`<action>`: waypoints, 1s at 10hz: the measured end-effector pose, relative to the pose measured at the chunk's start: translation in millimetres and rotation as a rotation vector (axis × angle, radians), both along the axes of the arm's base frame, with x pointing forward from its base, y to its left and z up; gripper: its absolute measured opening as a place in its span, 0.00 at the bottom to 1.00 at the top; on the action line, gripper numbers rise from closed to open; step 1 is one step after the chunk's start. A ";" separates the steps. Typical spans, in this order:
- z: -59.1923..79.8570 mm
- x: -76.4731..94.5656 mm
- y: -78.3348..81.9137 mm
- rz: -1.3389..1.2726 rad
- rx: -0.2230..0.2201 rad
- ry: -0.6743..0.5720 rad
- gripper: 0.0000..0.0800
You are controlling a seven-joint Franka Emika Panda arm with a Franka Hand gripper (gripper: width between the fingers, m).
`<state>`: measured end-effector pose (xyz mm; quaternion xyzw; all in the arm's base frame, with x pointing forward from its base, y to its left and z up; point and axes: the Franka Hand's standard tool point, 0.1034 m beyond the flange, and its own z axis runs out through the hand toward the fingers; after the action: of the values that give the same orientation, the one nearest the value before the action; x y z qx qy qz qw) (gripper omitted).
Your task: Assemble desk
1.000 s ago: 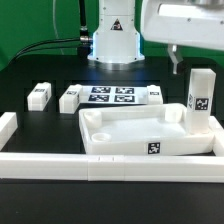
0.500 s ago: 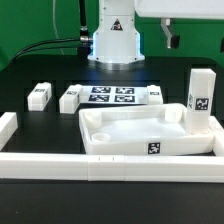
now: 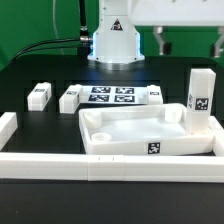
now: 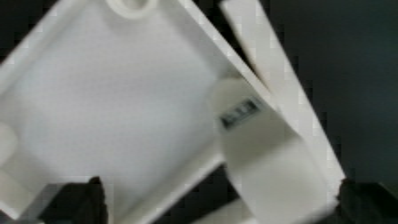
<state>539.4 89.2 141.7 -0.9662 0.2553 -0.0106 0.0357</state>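
Observation:
The white tray-like tabletop [image 3: 140, 128] lies on the black table with a tag on its near edge. One white leg [image 3: 200, 100] stands upright in its corner on the exterior view's right. My gripper [image 3: 190, 42] hangs high above that leg, open and empty. Three more legs lie on the table: two on the exterior view's left [image 3: 40, 95] [image 3: 70, 98] and one behind the tabletop [image 3: 154, 94]. In the wrist view the tabletop [image 4: 107, 110] and the tagged upright leg [image 4: 267, 150] lie below my spread fingertips [image 4: 80, 200].
The marker board [image 3: 110, 97] lies behind the tabletop. White border rails run along the front [image 3: 100, 165] and the exterior view's left [image 3: 8, 125]. The robot base [image 3: 115, 40] stands at the back.
My gripper has risen clear of the upright leg and drifted toward the exterior view's left. The leg stays standing in the tabletop corner.

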 end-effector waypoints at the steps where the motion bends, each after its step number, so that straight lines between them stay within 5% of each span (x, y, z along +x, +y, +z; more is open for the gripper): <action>1: -13.3 -23.3 -6.6 -0.010 0.010 0.000 0.81; 3: -36.6 -42.5 -8.6 -0.001 -0.007 -0.028 0.81; 6: -34.5 -42.6 -9.1 0.017 0.010 0.023 0.81; 10: -56.7 -63.8 -26.3 0.239 0.090 0.194 0.81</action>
<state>475.6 62.9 85.0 -0.9836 0.1409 0.0986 0.0552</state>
